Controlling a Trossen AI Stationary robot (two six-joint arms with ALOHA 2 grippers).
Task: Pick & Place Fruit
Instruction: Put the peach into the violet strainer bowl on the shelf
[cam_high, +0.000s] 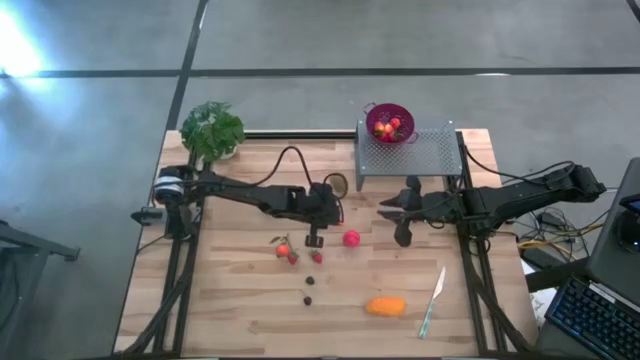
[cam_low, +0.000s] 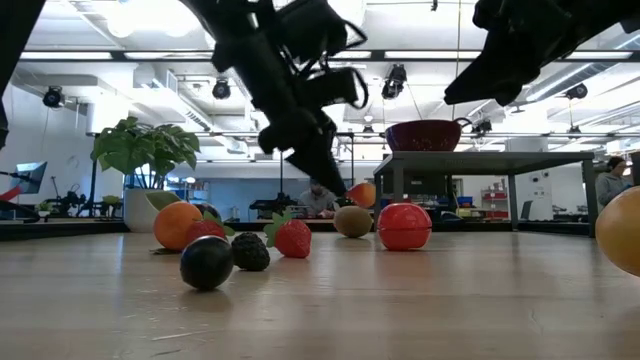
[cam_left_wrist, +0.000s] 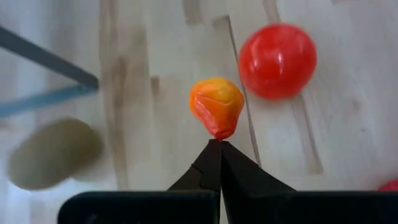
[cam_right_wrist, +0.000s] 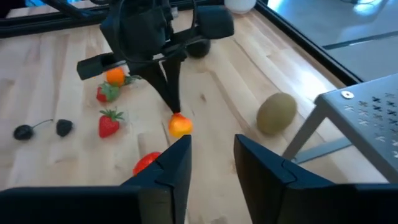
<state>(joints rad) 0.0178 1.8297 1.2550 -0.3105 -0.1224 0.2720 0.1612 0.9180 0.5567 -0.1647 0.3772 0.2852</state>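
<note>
No text, label, brand, number or sign can be read in any of the views. The pale wooden counter (cam_high: 250, 300) bears no lettering or markings. The fruit pieces, the arms and the room behind carry nothing legible either.
</note>
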